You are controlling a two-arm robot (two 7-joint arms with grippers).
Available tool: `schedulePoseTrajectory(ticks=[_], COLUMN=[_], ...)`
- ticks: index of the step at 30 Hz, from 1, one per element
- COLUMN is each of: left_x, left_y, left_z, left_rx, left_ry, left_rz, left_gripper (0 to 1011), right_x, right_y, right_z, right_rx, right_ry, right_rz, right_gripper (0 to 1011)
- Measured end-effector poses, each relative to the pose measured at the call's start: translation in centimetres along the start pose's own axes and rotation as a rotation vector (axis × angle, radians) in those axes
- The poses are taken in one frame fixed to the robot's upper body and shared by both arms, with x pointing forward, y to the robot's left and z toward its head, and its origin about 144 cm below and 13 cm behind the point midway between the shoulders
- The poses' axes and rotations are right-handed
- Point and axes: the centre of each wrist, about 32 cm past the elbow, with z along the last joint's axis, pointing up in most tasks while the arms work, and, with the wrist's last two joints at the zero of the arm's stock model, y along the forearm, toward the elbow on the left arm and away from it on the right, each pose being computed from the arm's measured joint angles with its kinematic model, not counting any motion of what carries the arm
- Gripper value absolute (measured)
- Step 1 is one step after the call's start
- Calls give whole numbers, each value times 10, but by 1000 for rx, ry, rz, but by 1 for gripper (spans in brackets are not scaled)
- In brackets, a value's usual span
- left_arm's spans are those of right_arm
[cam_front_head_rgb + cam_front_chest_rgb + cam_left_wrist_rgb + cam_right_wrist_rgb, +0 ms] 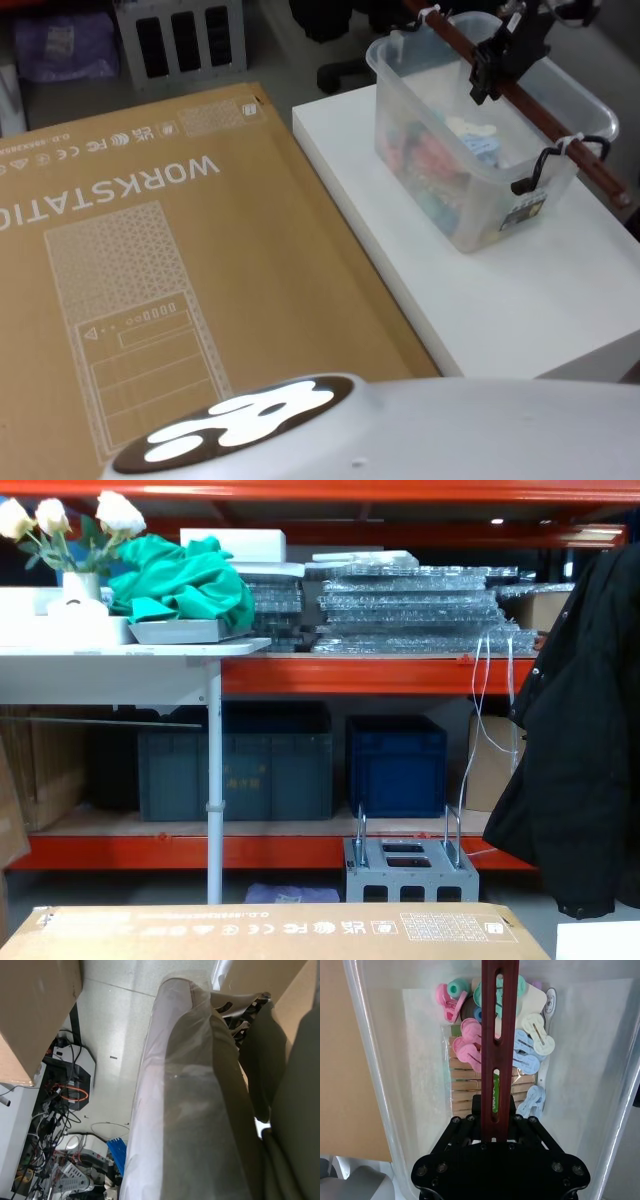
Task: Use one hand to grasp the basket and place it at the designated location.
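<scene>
The basket (pixel 470 190) is a clear plastic tub on the white table (pixel 520 300), at the right in the head view. Across its top runs a long reddish-brown bar handle (pixel 545 118), tied on with white zip ties. My right gripper (pixel 490 72) comes down from above and is shut on this handle near its far half. In the right wrist view its black jaws (pixel 495 1117) clamp the slotted handle (pixel 500 1035) over the basket's floor (pixel 415 1060). Pastel clothes pegs (pixel 470 1047) and a pack of wooden pegs lie inside.
A large brown cardboard box (pixel 150 280) marked WORKSTATION lies flat to the left of the white table, its edge close to the table's. A grey metal rack (pixel 410 870) stands on the floor beyond, blue crates (pixel 395 765) on a shelf, and a black jacket (pixel 580 760) hangs at right.
</scene>
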Motion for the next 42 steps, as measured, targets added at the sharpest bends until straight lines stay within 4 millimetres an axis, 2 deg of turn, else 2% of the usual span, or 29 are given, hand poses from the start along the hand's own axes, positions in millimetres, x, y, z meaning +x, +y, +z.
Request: schedulePoseTrajectory(ticks=[11, 25, 33, 42], left_x=[0, 0, 0, 0], left_y=[0, 0, 0, 0], left_z=[0, 0, 0, 0], left_rx=[0, 0, 0, 0], left_ry=[0, 0, 0, 0], left_rz=[0, 0, 0, 0], left_gripper=[0, 0, 0, 0], right_x=[0, 1, 2, 5], right_y=[-21, -63, -92, -110], right_z=[-4, 2, 23, 45], right_rx=[15, 27, 21, 9], right_ry=[2, -46, -144, -254], right_rz=[-32, -92, -135, -154], right_gripper=[232, 233, 233, 233])
